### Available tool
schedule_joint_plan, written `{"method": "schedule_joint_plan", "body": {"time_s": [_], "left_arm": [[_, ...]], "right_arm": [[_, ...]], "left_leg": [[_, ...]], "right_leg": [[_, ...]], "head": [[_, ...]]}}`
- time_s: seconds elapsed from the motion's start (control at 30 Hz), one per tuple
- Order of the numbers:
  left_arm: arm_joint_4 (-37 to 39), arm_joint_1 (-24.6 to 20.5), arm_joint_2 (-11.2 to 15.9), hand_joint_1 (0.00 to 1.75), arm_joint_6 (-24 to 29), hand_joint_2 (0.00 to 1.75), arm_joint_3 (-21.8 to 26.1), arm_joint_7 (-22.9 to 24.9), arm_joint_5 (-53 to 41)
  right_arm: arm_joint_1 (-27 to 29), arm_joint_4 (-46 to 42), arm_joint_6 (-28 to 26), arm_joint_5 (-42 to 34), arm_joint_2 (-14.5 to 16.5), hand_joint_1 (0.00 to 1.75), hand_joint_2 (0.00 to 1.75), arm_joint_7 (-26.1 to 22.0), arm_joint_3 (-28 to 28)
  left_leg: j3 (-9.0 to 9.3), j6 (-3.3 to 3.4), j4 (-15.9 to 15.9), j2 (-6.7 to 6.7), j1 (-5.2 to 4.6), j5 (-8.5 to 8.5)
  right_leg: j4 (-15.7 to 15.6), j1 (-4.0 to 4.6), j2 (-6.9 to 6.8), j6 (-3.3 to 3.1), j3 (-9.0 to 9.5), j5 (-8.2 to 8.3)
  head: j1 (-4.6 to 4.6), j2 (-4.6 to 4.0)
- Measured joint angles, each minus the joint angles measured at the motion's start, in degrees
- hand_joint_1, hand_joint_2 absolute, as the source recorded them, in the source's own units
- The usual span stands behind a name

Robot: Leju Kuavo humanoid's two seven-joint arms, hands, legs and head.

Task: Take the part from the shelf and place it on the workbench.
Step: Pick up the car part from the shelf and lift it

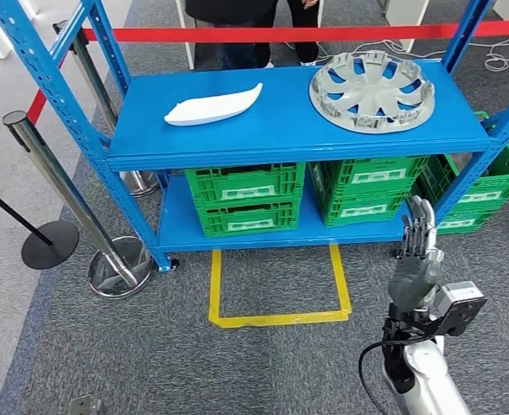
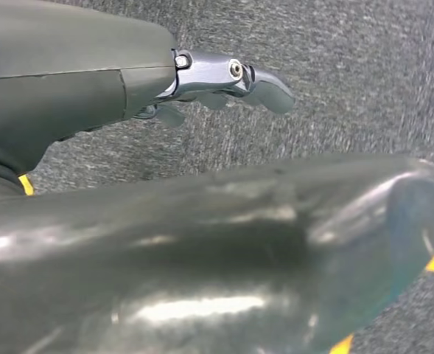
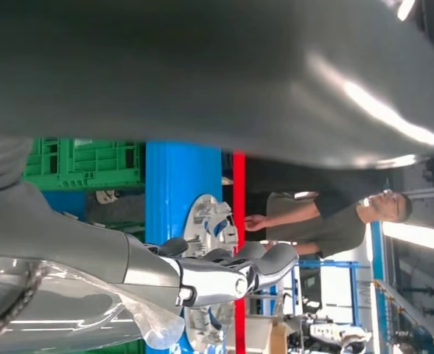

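Right robot hand (image 1: 418, 251) rises empty, fingers spread, toward the hubcap (image 1: 372, 89); square up to the shelf (image 1: 284, 121) and grip the rim.

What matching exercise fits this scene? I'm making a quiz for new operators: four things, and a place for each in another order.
Things:
1. white part
2. silver wheel cover
3. green crates
4. yellow tape outline

Places:
A. lower shelf
B. carpet in front of the shelf
C. top shelf, left
D. top shelf, right

Pairs: 1-C, 2-D, 3-A, 4-B
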Motion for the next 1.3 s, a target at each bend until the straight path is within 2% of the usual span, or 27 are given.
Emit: {"method": "schedule_joint_plan", "body": {"time_s": [0.03, 0.07, 0.1, 0.13, 0.17, 0.23, 0.27, 0.33, 0.4, 0.47, 0.53, 0.57, 0.6, 0.63, 0.7, 0.73, 0.77, 0.87, 0.93, 0.97, 1.03, 1.07, 1.1, 1.13, 1.2, 1.23, 1.3], "left_arm": [[0.0, 0.0, 0.0, 0.00, 0.0, 0.00, 0.0, 0.0, 0.0], [0.0, 0.0, 0.0, 0.00, 0.0, 0.00, 0.0, 0.1, 0.0], [0.0, 0.0, 0.0, 0.00, 0.1, 0.00, -0.1, 0.1, 0.0], [0.0, 0.0, 0.0, 0.00, 0.1, 0.00, -0.1, 0.1, 0.0], [0.0, 0.0, 0.0, 0.00, 0.2, 0.00, -0.1, 0.1, 0.0], [0.0, -0.1, 0.1, 0.00, 0.2, 0.00, -0.1, 0.2, 0.0], [0.0, -0.1, 0.1, 0.00, 0.3, 0.00, -0.1, 0.3, 0.0], [0.0, -0.2, 0.1, 0.00, 0.3, 0.00, -0.1, 0.4, 0.0], [0.0, -0.3, 0.0, 0.00, 0.3, 0.00, -0.1, 0.4, 0.0], [0.0, -0.3, 0.0, 0.00, 0.3, 0.00, -0.2, 0.4, 0.0], [0.0, -0.4, 0.1, 0.00, 0.3, 0.00, -0.2, 0.4, 0.0], [0.0, -0.4, 0.1, 0.00, 0.3, 0.00, -0.2, 0.4, 0.0], [0.0, -0.3, 0.1, 0.00, 0.3, 0.00, -0.2, 0.4, 0.0], [0.0, -0.3, 0.1, 0.00, 0.3, 0.00, -0.3, 0.5, 0.0], [0.0, -0.4, 0.0, 0.00, 0.3, 0.00, -0.4, 0.5, 0.0], [0.0, -0.4, 0.0, 0.00, 0.3, 0.00, -0.4, 0.5, 0.0], [0.0, -0.4, 0.0, 0.00, 0.3, 0.00, -0.5, 0.5, 0.0], [0.0, -0.4, 0.1, 0.00, 0.3, 0.00, -0.5, 0.5, 0.1], [0.0, -0.4, 0.1, 0.00, 0.1, 0.00, -0.5, 0.5, 0.5], [0.0, -0.4, 0.1, 0.00, 0.1, 0.00, -0.5, 0.5, 0.7], [0.0, -0.4, 0.1, 0.00, -0.1, 0.00, -0.5, 0.5, 0.9], [0.0, -0.4, 0.1, 0.00, -0.3, 0.00, -0.6, 0.5, 1.0], [0.0, -0.4, 0.1, 0.00, -0.4, 0.00, -0.6, 0.5, 1.0], [0.0, -0.4, 0.1, 0.00, -0.5, 0.00, -0.6, 0.6, 1.0], [0.0, -0.5, 0.3, 0.00, -0.8, 0.00, -0.6, 0.8, 1.0], [0.0, -0.6, 0.3, 0.00, -0.9, 0.00, -0.6, 0.8, 1.0], [0.0, -0.7, 0.3, 0.00, -1.1, 0.00, -0.6, 0.9, 1.0]], "right_arm": [[0.0, 0.2, 0.1, 0.0, 0.0, 0.00, 0.00, 0.0, 0.0], [0.0, 0.3, 0.1, 0.0, 0.0, 0.00, 0.00, 0.0, 0.1], [-0.1, 0.5, 0.2, 0.0, 0.0, 0.00, 0.00, 0.0, 0.1], [-0.1, 0.6, 0.2, 0.0, 0.0, 0.00, 0.00, 0.0, 0.1], [-0.1, 0.6, 0.2, -0.1, 0.0, 0.00, 0.00, 0.0, 0.2], [-0.4, 0.7, 0.3, -0.1, 0.0, 0.00, 0.00, 0.0, 0.3], [-0.5, 0.8, 0.3, -0.1, 0.0, 0.00, 0.00, 0.0, 0.3], [-0.7, 1.0, 0.3, -0.1, 0.0, 0.00, 0.00, -0.1, 0.4], [-0.9, 1.1, 0.3, -0.1, 0.0, 0.00, 0.00, -0.1, 0.4], [-1.0, 1.3, 0.3, -0.1, 0.0, 0.00, 0.00, -0.1, 0.6], [-1.0, 1.6, 0.4, -0.2, 0.0, 0.00, 0.00, -0.1, 0.7], [-1.0, 1.7, 0.4, -0.2, 0.0, 0.00, 0.00, -0.1, 0.7], [-1.0, 1.9, 0.4, -0.2, 0.0, 0.00, 0.00, -0.1, 0.8], [-1.0, 2.0, 0.4, -0.2, 0.0, 0.00, 0.00, -0.1, 0.8], [-1.1, 2.1, 0.4, -0.2, 0.0, 0.00, 0.00, -0.1, 0.9], [-1.1, 2.1, 0.4, -0.2, 0.0, 0.00, 0.00, -0.1, 0.9], [-1.2, 2.1, 0.4, -0.2, 0.0, 0.00, 0.00, -0.1, 1.0], [-1.2, 2.2, 0.4, -0.2, 0.0, 0.00, 0.00, -0.2, 1.1], [-1.2, 2.3, 0.6, -0.3, 0.0, 0.00, 0.00, -0.2, 1.1], [-1.3, 2.3, 0.6, -0.4, 0.0, 0.00, 0.00, -0.2, 1.1], [-1.4, 2.4, 0.7, -0.7, 0.0, 0.00, 0.00, -0.2, 1.1], [-1.4, 2.6, 0.7, -0.9, 0.0, 0.00, 0.00, -0.3, 1.1], [-1.4, 2.7, 0.7, -0.9, 0.0, 0.00, 0.00, -0.3, 1.2], [-1.5, 2.9, 0.8, -1.0, 0.0, 0.00, 0.00, -0.4, 1.2], [-1.7, 3.1, 0.8, -1.1, 0.0, 0.00, 0.00, -0.5, 1.3], [-1.9, 3.2, 0.8, -1.2, 0.0, 0.00, 0.00, -0.6, 1.3], [-2.2, 3.3, 0.8, -1.2, 0.0, 0.00, 0.00, -0.7, 1.4]], "left_leg": [[-1.64, -0.15, 3.5, 0.00, 0.12, -1.18], [-2.71, -0.21, 5.7, 0.00, 0.19, -1.44], [-2.89, -0.16, 5.8, 0.00, 0.22, -0.58], [-2.08, -0.02, 3.7, 0.00, 0.22, 1.31], [-0.61, 0.23, 0.1, -0.02, 0.20, 3.68], [2.11, 0.75, -6.3, -0.11, 0.04, 6.61], [2.74, 0.98, -8.1, -0.16, -0.05, 6.90], [2.82, 1.36, -9.1, -0.23, -0.10, 6.43], [2.88, 1.88, -9.7, -0.21, 0.16, 6.45], [3.02, 2.33, -10.1, -0.18, 0.35, 6.70], [2.99, 2.50, -10.1, -0.19, 0.23, 6.72], [2.99, 2.53, -10.0, -0.19, 0.16, 6.71], [3.02, 2.55, -10.0, -0.20, 0.11, 6.68], [3.08, 2.56, -9.9, -0.22, 0.07, 6.64], [3.21, 2.44, -9.8, -0.27, 0.03, 6.47], [3.14, 2.28, -9.5, -0.29, -0.08, 6.37], [2.98, 2.06, -9.4, -0.30, -0.18, 6.35], [2.59, 1.37, -9.2, -0.30, -0.24, 6.40], [1.98, 0.75, -7.5, -0.31, -0.11, 4.96], [1.02, 0.39, -5.1, -0.32, 0.01, 3.39], [-1.99, -0.17, 2.3, -0.31, 0.29, -0.20], [-3.20, -0.32, 5.2, -0.31, 0.40, -1.13], [-3.68, -0.38, 6.4, -0.31, 0.46, -1.01], [-3.17, -0.35, 5.4, -0.31, 0.50, 0.23], [0.00, 0.03, -1.5, -0.32, 0.49, 4.27], [1.59, 0.32, -5.1, -0.32, 0.38, 5.62], [3.24, 0.92, -9.0, -0.30, 0.14, 6.07]], "right_leg": [[0.0, 0.05, -0.01, -0.10, 0.01, -0.03], [0.0, 0.09, -0.01, -0.14, 0.04, -0.06], [0.0, 0.12, 0.03, -0.17, 0.11, -0.09], [0.0, 0.14, 0.08, -0.17, 0.23, -0.12], [0.0, 0.14, 0.13, -0.14, 0.36, -0.18], [0.1, 0.32, 0.21, 0.10, 0.38, -0.29], [0.1, 0.41, 0.22, 0.29, 0.20, -0.27], [0.1, 0.52, 0.16, 0.83, -0.22, -0.11], [0.8, 0.50, 0.07, 1.39, -0.88, -0.80], [5.2, 0.44, 0.09, 1.70, -3.03, -3.56], [12.9, 0.46, 0.11, 1.85, -6.56, -6.84], [15.6, 0.46, 0.11, 1.90, -7.88, -7.45], [16.3, 0.47, 0.10, 1.89, -8.31, -6.97], [14.6, 0.47, 0.10, 1.81, -7.60, -5.40], [7.1, 0.50, 0.08, 1.50, -4.04, -1.48], [3.6, 0.56, 0.10, 1.34, -2.29, -0.34], [1.6, 0.63, 0.13, 1.18, -1.23, 0.09], [0.5, 0.72, 0.24, 0.63, -0.76, 0.08], [0.2, 0.46, 0.15, 0.09, -0.63, 0.31], [0.1, 0.32, 0.08, -0.17, -0.56, 0.39], [0.1, 0.31, 0.01, -0.39, -0.57, 0.38], [0.1, 0.32, 0.01, -0.41, -0.56, 0.37], [0.1, 0.32, 0.03, -0.41, -0.53, 0.37], [0.1, 0.31, 0.07, -0.41, -0.47, 0.35], [0.1, 0.30, 0.17, -0.26, -0.27, 0.19], [0.1, 0.40, 0.21, -0.08, -0.24, 0.08], [0.1, 0.56, 0.20, 0.53, -0.36, 0.10]], "head": [[-0.01, 0.01], [-0.01, 0.01], [-0.01, 0.01], [-0.01, 0.00], [-0.02, 0.00], [0.01, -0.01], [0.02, -0.01], [0.06, 0.00], [0.12, 0.00], [0.18, 0.00], [0.21, 0.01], [0.20, 0.00], [0.21, 0.00], [0.20, 0.00], [0.20, 0.01], [0.19, 0.01], [0.17, 0.01], [0.07, 0.01], [-0.11, 0.01], [-0.23, 0.01], [-0.42, 0.01], [-0.40, 0.01], [-0.41, 0.01], [-0.41, 0.01], [-0.40, 0.01], [-0.40, 0.01], [-0.34, 0.01]]}}
